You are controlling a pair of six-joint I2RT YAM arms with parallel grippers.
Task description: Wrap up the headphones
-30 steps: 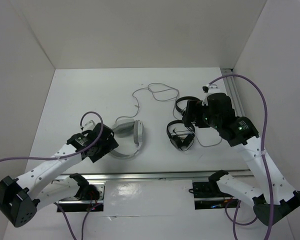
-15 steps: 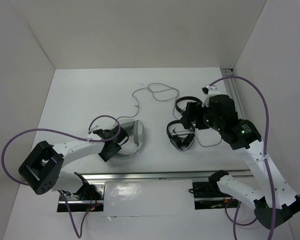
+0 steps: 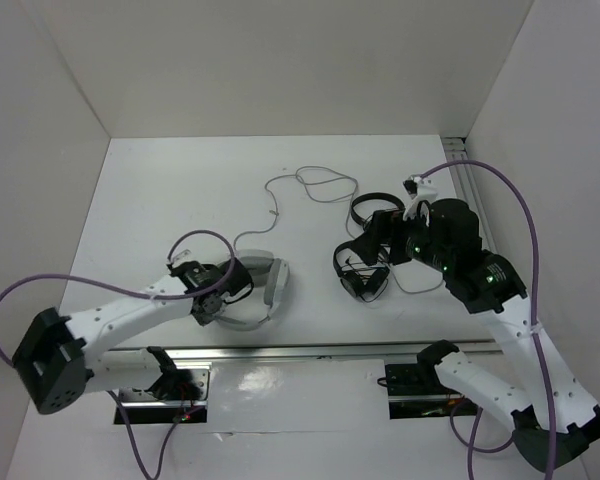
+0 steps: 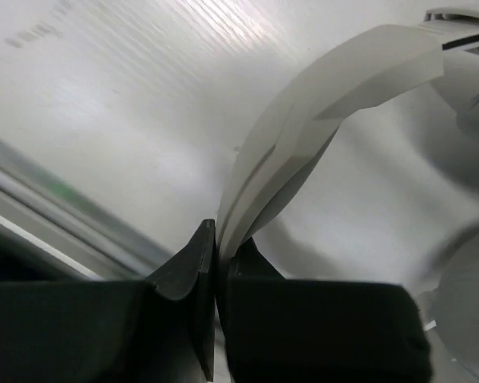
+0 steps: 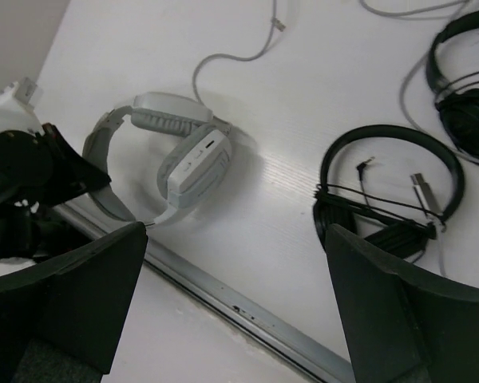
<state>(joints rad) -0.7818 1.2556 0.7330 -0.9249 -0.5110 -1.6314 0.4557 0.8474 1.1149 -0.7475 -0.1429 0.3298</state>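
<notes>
The light grey headphones (image 3: 265, 283) lie on the white table left of centre, their thin grey cable (image 3: 305, 185) looping off toward the back. My left gripper (image 3: 223, 303) is at their near-left side. In the left wrist view it (image 4: 218, 243) is shut on the thin edge of the pale headband (image 4: 319, 104), which arcs up to the right. My right gripper (image 3: 380, 245) hovers open over the black headsets. From its wrist view the gripper (image 5: 239, 295) holds nothing, and the grey headphones (image 5: 191, 159) and cable (image 5: 223, 60) lie beyond it.
Two small black headphones sit right of centre, one nearer (image 3: 363, 272) (image 5: 391, 191) and one farther (image 3: 370, 208) (image 5: 467, 88), with their own thin leads. A metal rail (image 3: 320, 350) (image 5: 247, 307) runs along the table's near edge. White walls enclose the left, back and right.
My left gripper swung in to the headband and went from open to shut on it, nudging the headphones a little. My right arm shifted only slightly and stayed open.
</notes>
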